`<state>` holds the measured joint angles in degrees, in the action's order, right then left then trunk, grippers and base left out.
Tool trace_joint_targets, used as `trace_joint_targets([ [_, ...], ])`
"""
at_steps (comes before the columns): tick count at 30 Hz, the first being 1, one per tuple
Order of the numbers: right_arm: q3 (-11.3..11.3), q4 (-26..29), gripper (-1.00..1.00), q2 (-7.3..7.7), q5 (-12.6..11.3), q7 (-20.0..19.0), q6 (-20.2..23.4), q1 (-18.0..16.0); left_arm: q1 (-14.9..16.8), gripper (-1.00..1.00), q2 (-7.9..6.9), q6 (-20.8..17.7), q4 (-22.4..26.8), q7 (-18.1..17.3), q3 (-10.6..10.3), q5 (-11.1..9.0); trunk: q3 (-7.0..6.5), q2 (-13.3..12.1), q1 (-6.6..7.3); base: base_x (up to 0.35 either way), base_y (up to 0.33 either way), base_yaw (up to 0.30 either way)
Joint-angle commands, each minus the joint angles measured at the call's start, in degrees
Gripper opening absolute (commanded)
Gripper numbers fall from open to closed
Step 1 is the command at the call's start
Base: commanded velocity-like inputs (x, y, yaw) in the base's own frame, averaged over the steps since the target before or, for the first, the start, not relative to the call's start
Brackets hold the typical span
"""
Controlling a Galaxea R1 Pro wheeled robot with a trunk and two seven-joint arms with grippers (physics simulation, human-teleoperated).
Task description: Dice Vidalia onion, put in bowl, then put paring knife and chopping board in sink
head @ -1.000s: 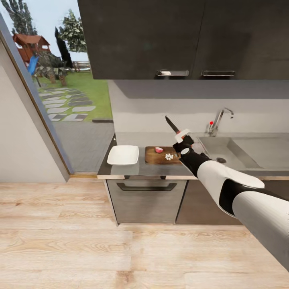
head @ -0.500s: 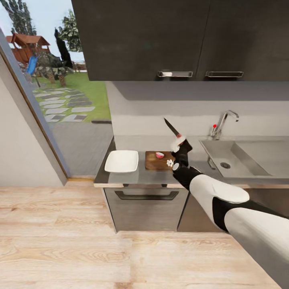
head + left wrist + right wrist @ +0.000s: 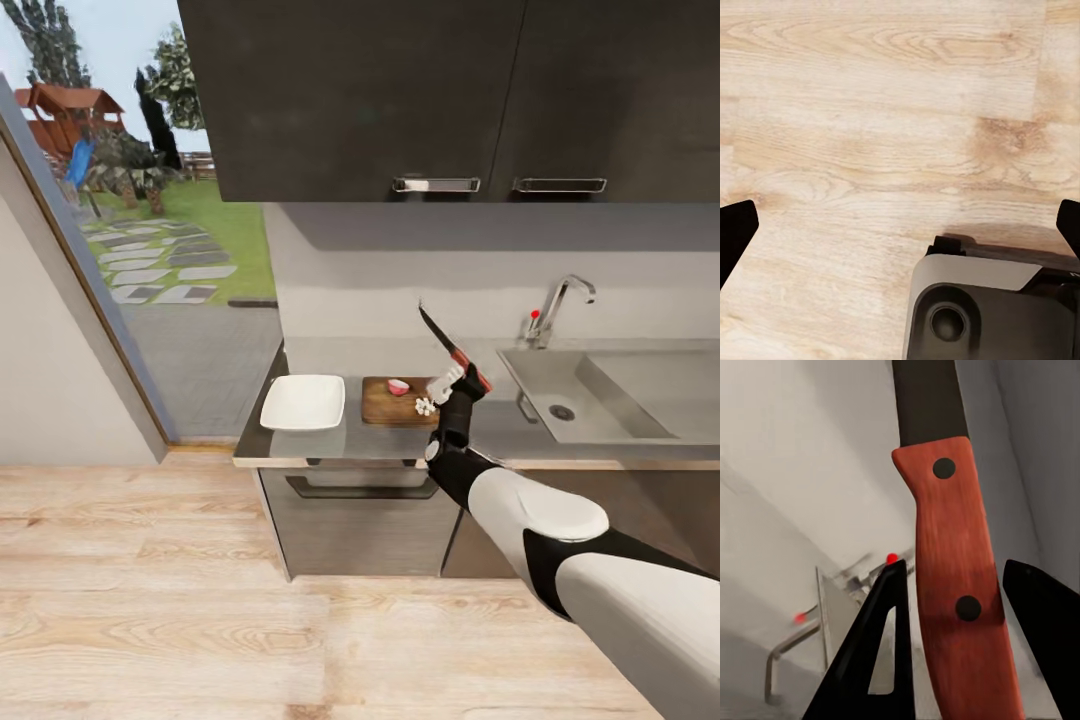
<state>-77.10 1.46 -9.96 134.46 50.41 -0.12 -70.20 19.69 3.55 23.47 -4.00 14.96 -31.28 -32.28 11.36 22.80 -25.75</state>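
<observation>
Paring knife [image 3: 447, 345] clamped in right gripper [image 3: 458, 378] fingers, blade up, left fingers [image 3: 735, 232] seemingly apart over floor [image 3: 870, 112]

paring knife [image 3: 958, 585] blade tip cut off at frame edge in right wrist view, diced onion [image 3: 424, 406] on chopping board [image 3: 392, 402] too small to count, sink [image 3: 640, 400] cropped at right.

Red-brown knife handle [image 3: 960, 607] with two black rivets, dark blade; brown wooden board [image 3: 392, 401], white bowl [image 3: 303, 402], pale wood-grain floor [image 3: 870, 150].
</observation>
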Motion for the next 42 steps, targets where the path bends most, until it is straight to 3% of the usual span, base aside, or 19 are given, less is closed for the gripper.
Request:
trace_joint_targets([
  [1, -0.3, 0.1, -1.00, -0.04, 0.5, 0.0, 0.0, 0.3, 0.1, 1.00, 0.06, 0.3, -0.2, 0.2, -0.4, -0.1, 0.11, 0.1, -0.03, 0.000, 0.000, 0.000],
  [7, 0.2, 0.0, -1.00, -0.04, 0.5, -1.7, 0.0, 0.7, 0.1, 1.00, 0.04, 0.3, -0.2, 0.2, -0.4, -0.1, 0.11, 0.1, -0.03, 0.011, 0.000, 0.000],
  [8, 1.1, 0.0, -1.00, -0.04, 0.5, -2.5, 0.0, 0.8, 0.1, 1.00, 0.01, 0.3, -0.2, 0.2, -0.4, -0.1, 0.11, 0.1, -0.03, 0.097, 0.000, 0.000],
  [11, 6.9, 0.0, -1.00, -0.04, 0.5, -5.2, 0.0, 0.8, 0.1, 1.00, -0.02, 0.3, -0.2, 0.2, -0.4, -0.1, 0.11, 0.1, -0.03, 0.173, 0.000, 0.000],
  [14, 10.0, -0.1, -1.00, -0.04, 0.5, -6.2, 0.6, 0.8, 0.1, 1.00, -0.03, 0.3, -0.2, 0.2, -0.4, -0.1, 0.11, 0.1, -0.03, 0.217, 0.000, 0.000],
  [18, 10.4, -0.1, -1.00, -0.04, 0.5, -8.7, 2.6, 0.8, 0.1, 1.00, -0.03, 0.3, -0.2, 0.2, -0.4, -0.1, 0.11, 0.1, -0.03, 0.083, 0.000, 0.000],
  [28, 10.4, 0.1, -1.00, -0.04, 0.5, -16.5, 2.9, 0.8, 0.1, 1.00, -0.08, 0.3, -0.2, 0.2, -0.4, -0.1, 0.11, 0.1, -0.03, 0.082, 0.000, 0.000],
  [42, 10.4, 0.1, -1.00, -0.04, 0.5, -17.2, 2.9, 1.5, 0.1, 1.00, -0.06, 0.3, -0.2, 0.2, -0.4, -0.1, 0.11, 0.1, -0.03, 0.028, 0.011, 0.000],
])
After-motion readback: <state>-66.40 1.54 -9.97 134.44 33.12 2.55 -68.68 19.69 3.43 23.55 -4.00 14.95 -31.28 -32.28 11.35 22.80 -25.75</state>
